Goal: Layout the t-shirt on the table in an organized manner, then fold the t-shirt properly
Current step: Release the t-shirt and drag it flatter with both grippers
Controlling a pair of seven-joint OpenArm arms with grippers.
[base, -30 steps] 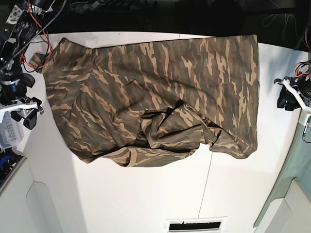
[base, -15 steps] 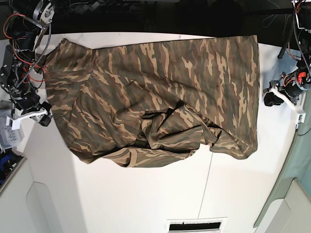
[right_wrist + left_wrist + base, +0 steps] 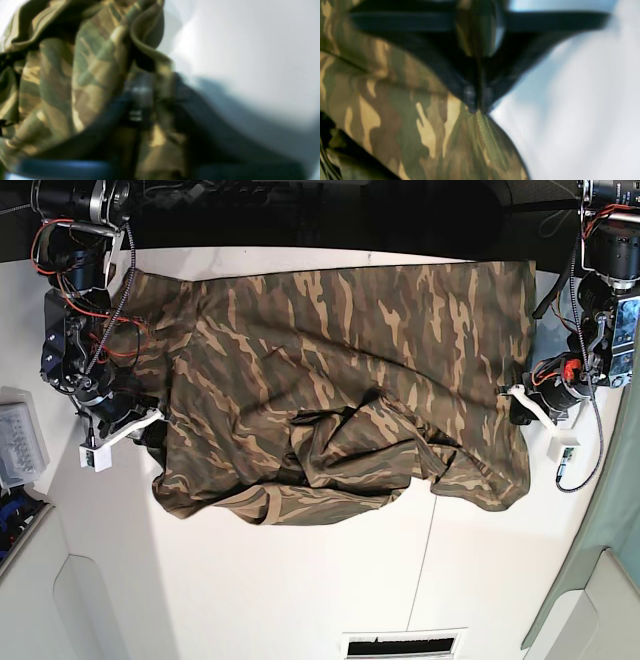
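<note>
- Nearest us in the base view, the surface [image 3: 300,580] lies bare and white, with a thin dark seam running across it and a small vent slot [image 3: 403,644] at the close edge.
- Next comes the shirt [image 3: 330,370], spread over the middle of the surface but not flat: a bunched, folded-over ridge sits along its near hem, with wrinkles fanning out from it.
- At the shirt's side edges we have both arms. The left end effector [image 3: 522,402] is at the edge on that view's right; its wrist view shows the jaws pinched together on a fold of camouflage cloth.
- The right end effector [image 3: 150,423] is at the opposite edge; its wrist view, though blurred, shows the jaws closed with cloth gathered between them.
- Off to the side beyond the right arm stands a small clear box [image 3: 20,445], apart from the shirt.
- We judge the layout step is in hand; folding has not begun.
- Next, we think, both grips should lift and draw apart evenly, tensioning the cloth so the bunched hem opens, without either edge slipping free.
</note>
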